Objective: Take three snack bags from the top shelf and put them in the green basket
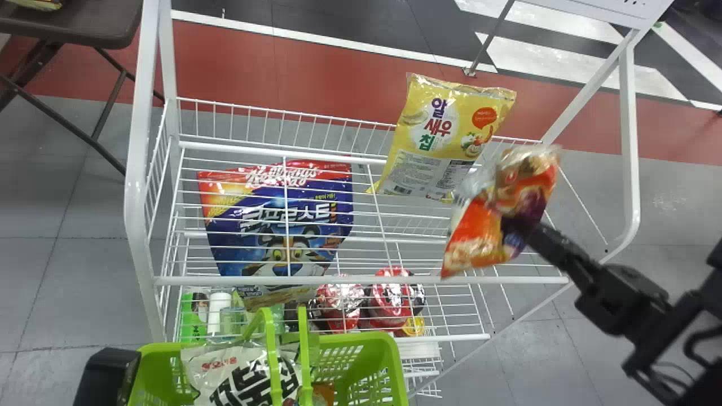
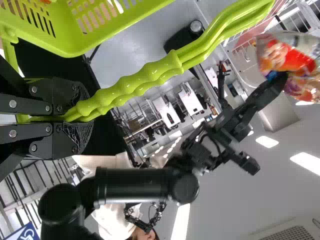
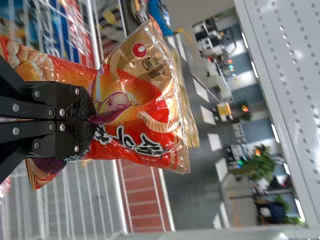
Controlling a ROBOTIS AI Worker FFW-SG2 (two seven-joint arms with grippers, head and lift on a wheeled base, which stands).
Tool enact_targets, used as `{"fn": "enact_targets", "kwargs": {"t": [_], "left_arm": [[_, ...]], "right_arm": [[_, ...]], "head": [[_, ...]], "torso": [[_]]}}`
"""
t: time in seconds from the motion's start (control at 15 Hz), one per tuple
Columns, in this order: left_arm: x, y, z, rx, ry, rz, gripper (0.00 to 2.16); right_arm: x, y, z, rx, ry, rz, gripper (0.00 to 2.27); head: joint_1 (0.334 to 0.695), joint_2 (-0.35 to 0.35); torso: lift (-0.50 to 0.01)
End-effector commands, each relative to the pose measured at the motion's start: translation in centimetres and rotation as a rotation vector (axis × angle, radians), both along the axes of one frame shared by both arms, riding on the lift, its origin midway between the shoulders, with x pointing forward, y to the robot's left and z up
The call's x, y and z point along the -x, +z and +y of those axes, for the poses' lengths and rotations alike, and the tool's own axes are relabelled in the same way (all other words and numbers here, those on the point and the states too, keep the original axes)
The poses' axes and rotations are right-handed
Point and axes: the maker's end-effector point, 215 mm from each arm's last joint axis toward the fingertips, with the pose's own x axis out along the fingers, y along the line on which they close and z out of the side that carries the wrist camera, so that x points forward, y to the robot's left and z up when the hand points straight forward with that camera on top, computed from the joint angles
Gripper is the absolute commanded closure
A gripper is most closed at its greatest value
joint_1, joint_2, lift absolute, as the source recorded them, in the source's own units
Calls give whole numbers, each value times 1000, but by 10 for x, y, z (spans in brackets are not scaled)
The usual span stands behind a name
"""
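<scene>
Behind and above the green basket [image 1: 397, 366], we see the white wire rack [image 1: 361, 279] spanning much of the head view. We have the basket near the rack's front, its paired handles [image 1: 305, 352] raised. Our left gripper [image 2: 84, 114] is closed around those handles. Through the top shelf's wires we see a blue and red cereal bag [image 1: 282, 220]. At the back of the top shelf, a yellow snack bag [image 1: 437, 135] rests tilted against the wire edge. Near it, over the shelf's right side, our right gripper [image 1: 522, 225] has an orange and red snack bag [image 1: 479, 225] pinched between its fingers. We have a white snack bag with black lettering [image 1: 242, 375] inside the basket. Lower in the rack sit red packages [image 1: 390, 299], a green pack [image 1: 192, 318] and a slim white bottle [image 1: 216, 312].
</scene>
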Motion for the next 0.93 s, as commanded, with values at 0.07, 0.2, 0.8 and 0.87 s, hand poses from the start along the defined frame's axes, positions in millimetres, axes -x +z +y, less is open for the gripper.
{"fn": "enact_targets", "kwargs": {"t": [0.07,0.2,0.8,0.87], "left_arm": [[-3,1,-1,6,5,-16,1160],[-3,0,0,4,8,-15,1160],[-6,1,-8,-10,0,-35,1160],[-7,0,-7,-14,1,-32,1160]], "right_arm": [[79,-19,51,-211,117,270,2071],[85,7,54,-227,161,207,2071],[110,-52,127,-383,326,383,2071],[112,-63,134,-390,333,412,2074]], "head": [[695,-350],[695,-350],[695,-350],[695,-350]], "torso": [[-40],[-40],[-40],[-40]]}}
